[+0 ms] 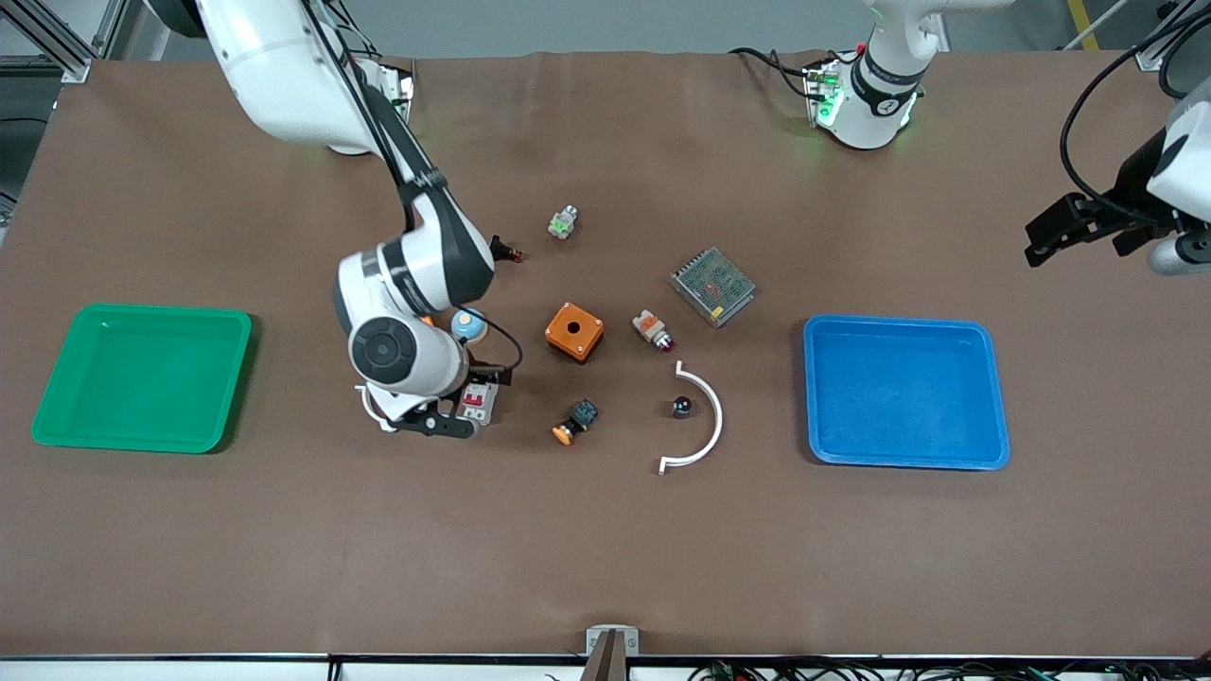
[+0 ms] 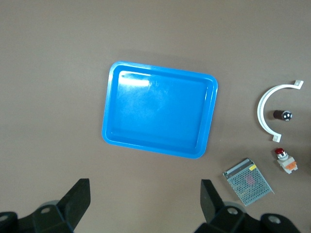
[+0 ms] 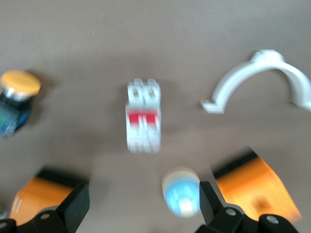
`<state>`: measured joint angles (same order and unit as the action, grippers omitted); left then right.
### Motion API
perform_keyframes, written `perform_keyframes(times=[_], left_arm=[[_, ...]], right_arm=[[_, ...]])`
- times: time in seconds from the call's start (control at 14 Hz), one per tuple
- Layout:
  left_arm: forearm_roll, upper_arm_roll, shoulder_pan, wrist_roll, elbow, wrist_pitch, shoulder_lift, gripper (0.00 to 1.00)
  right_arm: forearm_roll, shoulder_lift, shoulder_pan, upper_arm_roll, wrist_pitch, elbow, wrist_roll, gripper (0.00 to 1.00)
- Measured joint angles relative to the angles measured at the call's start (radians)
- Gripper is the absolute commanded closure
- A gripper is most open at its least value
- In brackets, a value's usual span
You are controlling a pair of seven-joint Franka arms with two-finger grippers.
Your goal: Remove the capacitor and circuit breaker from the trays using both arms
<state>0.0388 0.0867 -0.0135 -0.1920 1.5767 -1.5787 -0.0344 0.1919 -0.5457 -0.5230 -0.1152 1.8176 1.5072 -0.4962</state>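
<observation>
The breaker (image 1: pixel 478 402), a light-grey block with red levers, lies on the table beside my right gripper (image 1: pixel 437 424). In the right wrist view the breaker (image 3: pixel 144 116) lies flat ahead of the open, empty right gripper (image 3: pixel 141 206), apart from its fingers. The capacitor (image 1: pixel 681 407), a tiny black cylinder with a shiny end, lies inside a white half-ring (image 1: pixel 698 423); it also shows in the left wrist view (image 2: pixel 283 115). My left gripper (image 1: pixel 1069 227) hangs open and empty high over the left arm's end of the table, and shows in the left wrist view (image 2: pixel 143 201).
A green tray (image 1: pixel 57 416) sits at the right arm's end and a blue tray (image 1: pixel 903 459) toward the left arm's end. Around the breaker are a blue-white button (image 1: pixel 468 324), an orange box (image 1: pixel 574 331), an orange-capped button (image 1: pixel 575 423) and a second white half-ring (image 3: pixel 262 80). A mesh power supply (image 1: pixel 712 286) and a red-tipped switch (image 1: pixel 653 329) lie mid-table.
</observation>
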Motion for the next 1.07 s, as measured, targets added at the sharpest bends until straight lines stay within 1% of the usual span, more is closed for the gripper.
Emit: perform_keyframes(times=[0.14, 0.29, 0.43, 0.5, 0.64, 0.86, 1.07], left_arm=[[0.0, 0.012, -0.003, 0.0, 0.031, 0.0, -0.033, 0.0], [0.0, 0.022, -0.005, 0.0, 0.048, 0.001, -0.048, 0.0], [0.0, 0.034, -0.008, 0.0, 0.055, 0.001, -0.049, 0.0], [0.0, 0.042, -0.008, 0.0, 0.057, 0.001, -0.049, 0.0], [0.0, 0.054, -0.009, 0.0, 0.058, 0.001, -0.049, 0.0], [0.0, 0.054, -0.009, 0.0, 0.058, 0.001, -0.048, 0.0], [-0.003, 0.054, -0.008, 0.019, 0.058, 0.0, -0.043, 0.0]], right_arm=[[0.0, 0.151, 0.03, -0.01, -0.167, 0.002, 0.001, 0.0], [-0.001, 0.302, 0.09, -0.014, -0.279, 0.034, 0.036, 0.0], [-0.01, 0.415, 0.163, -0.015, -0.315, 0.092, 0.107, 0.0], [-0.026, 0.451, 0.199, -0.016, -0.317, 0.115, 0.148, 0.0], [-0.053, 0.489, 0.277, -0.017, -0.316, 0.136, 0.25, 0.0], [-0.098, 0.505, 0.387, -0.019, -0.305, 0.132, 0.387, 0.0], [-0.137, 0.512, 0.428, -0.018, -0.297, 0.088, 0.412, 0.0]])
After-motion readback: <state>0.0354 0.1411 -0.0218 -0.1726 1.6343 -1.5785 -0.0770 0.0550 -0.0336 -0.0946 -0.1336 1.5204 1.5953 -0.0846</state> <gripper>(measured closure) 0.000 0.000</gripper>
